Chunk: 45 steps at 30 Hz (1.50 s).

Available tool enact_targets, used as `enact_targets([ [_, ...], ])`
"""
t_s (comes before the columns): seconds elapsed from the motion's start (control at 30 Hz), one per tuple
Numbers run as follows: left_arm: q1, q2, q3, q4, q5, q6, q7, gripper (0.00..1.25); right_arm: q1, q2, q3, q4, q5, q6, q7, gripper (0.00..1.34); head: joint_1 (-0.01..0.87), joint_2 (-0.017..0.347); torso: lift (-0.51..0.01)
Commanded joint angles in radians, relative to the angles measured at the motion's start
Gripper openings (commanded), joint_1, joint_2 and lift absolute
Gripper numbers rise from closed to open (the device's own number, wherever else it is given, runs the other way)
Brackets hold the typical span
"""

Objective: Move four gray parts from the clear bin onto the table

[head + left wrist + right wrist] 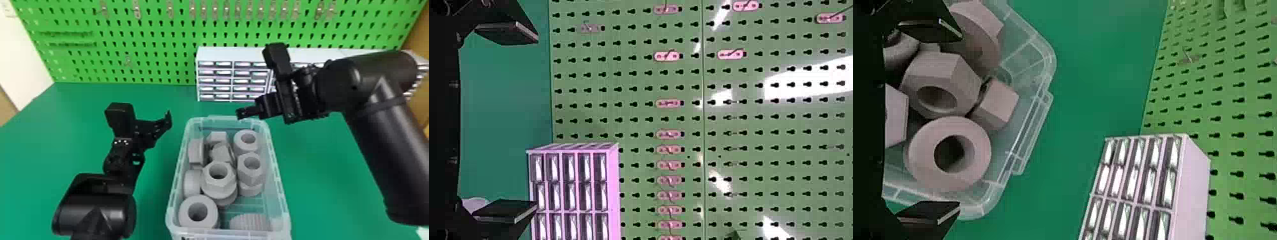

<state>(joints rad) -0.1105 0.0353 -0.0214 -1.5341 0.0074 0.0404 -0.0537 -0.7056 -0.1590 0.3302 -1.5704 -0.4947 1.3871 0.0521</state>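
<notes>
Green table [150, 204] lies before you, and behind it stands a green board [159, 57] with many small holes. On this table you have the clear bin [227, 117], and all the gray parts [250, 140] that you can see are inside it. One round part [208, 220] with a hole sits in the near left corner, and a ribbed part [250, 222] lies at the near right. Between the bin's two long sides, a six-sided part [220, 183] shows its hole upward, and further parts are crowded around it and behind it.

Your right gripper [244, 113] is by the far edge of the bin, its two fingers spread, with nothing between them. Your left gripper [159, 126] hangs to the left of the bin, apart from it, also with fingers wide and empty.

Further back you find a white cabinet [231, 53] of small drawers, partly behind your right arm [373, 105]. Metal hooks [137, 9] are fixed on the board.
</notes>
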Motion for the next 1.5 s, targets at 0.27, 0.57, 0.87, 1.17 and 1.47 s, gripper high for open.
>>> enact_targets([
  [0.27,0.006,0.003,0.003,0.000,-0.001,0.004,0.000,1.13,-0.022,0.003,0.062,0.015,-0.082,0.072,0.000,1.22,0.693,0.072,-0.052],
  [0.57,0.006,0.005,0.008,0.000,-0.001,0.004,0.000,1.13,-0.014,0.001,0.073,0.015,-0.102,0.128,0.000,1.22,0.693,0.072,-0.052],
  [0.87,-0.006,0.006,0.012,0.000,-0.010,0.004,0.000,1.13,-0.017,-0.001,0.104,0.035,-0.130,0.148,0.000,1.22,0.693,0.072,-0.052],
  [1.17,-0.008,0.008,0.020,0.000,-0.010,0.004,0.000,1.13,-0.034,-0.002,0.156,0.087,-0.183,0.148,0.000,1.22,0.693,0.072,-0.052],
  [1.47,-0.006,0.009,0.024,0.002,-0.012,0.004,0.000,1.13,-0.049,0.004,0.208,0.127,-0.183,0.141,0.000,1.22,0.693,0.072,-0.052],
])
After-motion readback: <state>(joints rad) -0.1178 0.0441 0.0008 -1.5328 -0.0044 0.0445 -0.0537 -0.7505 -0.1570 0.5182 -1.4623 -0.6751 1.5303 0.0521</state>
